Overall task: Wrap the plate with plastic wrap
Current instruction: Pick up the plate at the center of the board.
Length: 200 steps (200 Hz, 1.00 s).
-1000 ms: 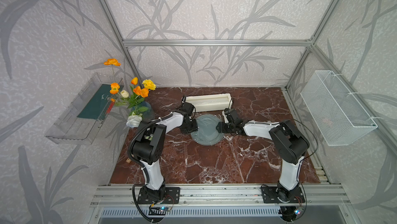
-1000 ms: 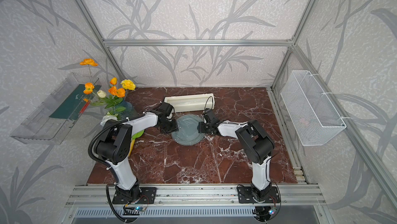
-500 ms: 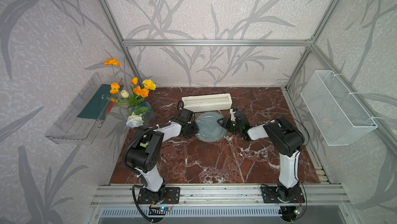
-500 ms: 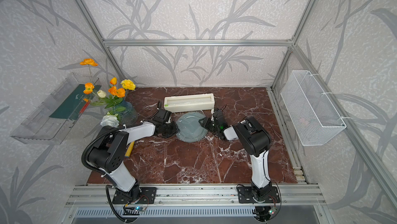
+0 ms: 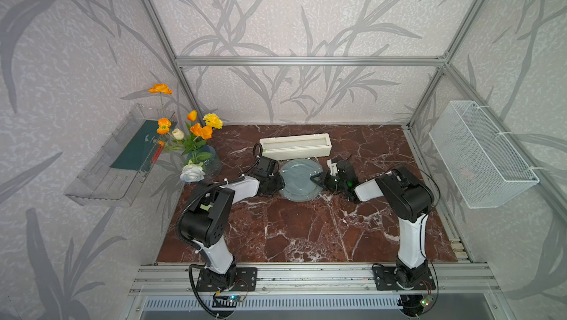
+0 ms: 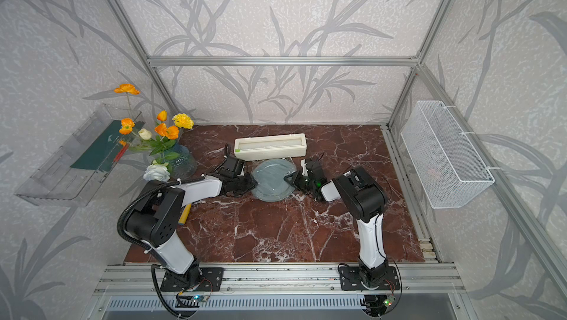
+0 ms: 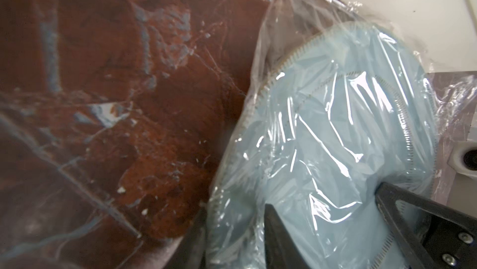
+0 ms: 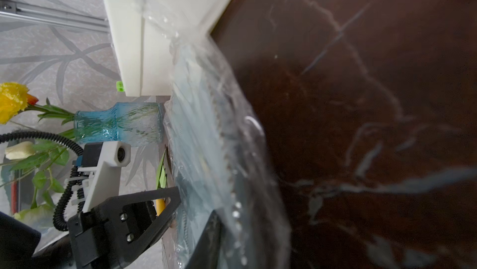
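Overhead pair, wrist close-ups, shared plate (image 5: 299, 180)

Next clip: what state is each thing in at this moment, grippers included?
plate: flat on the table, covered.
dispenser box: lying behind the plate.
plastic wrap: crinkled over the plate, one edge reaching the dispenser box.
left gripper: open above the plate's edge.
right gripper: shut on the plate's rim.
vase: upright, holding flowers.

Round grey-blue plate (image 5: 296, 177) under crinkled clear plastic wrap (image 7: 322, 115) shifted up-frame, closer beside long cream dispenser box (image 5: 300, 153). Right gripper (image 5: 316, 180) jaws narrowed on plate's right rim. Left arm elbow (image 5: 204, 217) dropped lower-left.
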Available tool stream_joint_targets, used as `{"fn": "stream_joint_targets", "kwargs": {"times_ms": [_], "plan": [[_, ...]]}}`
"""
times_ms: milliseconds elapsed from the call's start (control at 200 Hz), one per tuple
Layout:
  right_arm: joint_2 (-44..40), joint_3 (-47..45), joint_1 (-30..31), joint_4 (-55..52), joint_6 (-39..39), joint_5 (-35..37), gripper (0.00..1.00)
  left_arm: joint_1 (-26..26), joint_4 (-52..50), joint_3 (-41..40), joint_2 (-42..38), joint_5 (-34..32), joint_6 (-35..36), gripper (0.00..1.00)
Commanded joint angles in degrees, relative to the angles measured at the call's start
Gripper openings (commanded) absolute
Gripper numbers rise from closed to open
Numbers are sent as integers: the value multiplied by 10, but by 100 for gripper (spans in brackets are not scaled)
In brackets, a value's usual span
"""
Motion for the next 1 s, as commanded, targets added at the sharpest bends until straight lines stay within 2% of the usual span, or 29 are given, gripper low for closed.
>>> {"fn": "stream_joint_targets", "kwargs": {"times_ms": [0, 90, 210, 270, 385, 520, 615, 755, 895, 995], "plan": [[-20, 9, 19, 87, -8, -115, 7, -42, -70, 29, -19, 46, 55, 46], [-23, 5, -3, 117, 4, -148, 3, -34, -131, 60, -35, 16, 94, 57], [-32, -5, -41, 151, 16, -197, 3, 2, -167, 93, -65, 29, 132, 60], [-35, -7, -58, 164, 22, -215, 2, 34, -164, 106, -75, 61, 133, 59], [-42, -3, -77, 197, 36, -249, 2, 98, -103, 119, -75, 168, 121, 56], [-46, 5, -79, 210, 35, -269, 3, 138, -33, 143, -37, 274, 92, 56], [-41, 3, -79, 241, 53, -275, 2, 149, 3, 152, -9, 319, 68, 56], [-36, 0, -79, 256, 63, -276, 2, 162, 36, 143, 8, 341, 47, 55], [-35, 1, -79, 256, 64, -270, 2, 164, 57, 131, 5, 345, 32, 48], [-35, 4, -79, 252, 65, -267, 2, 165, 61, 127, 1, 338, 28, 31]]}}
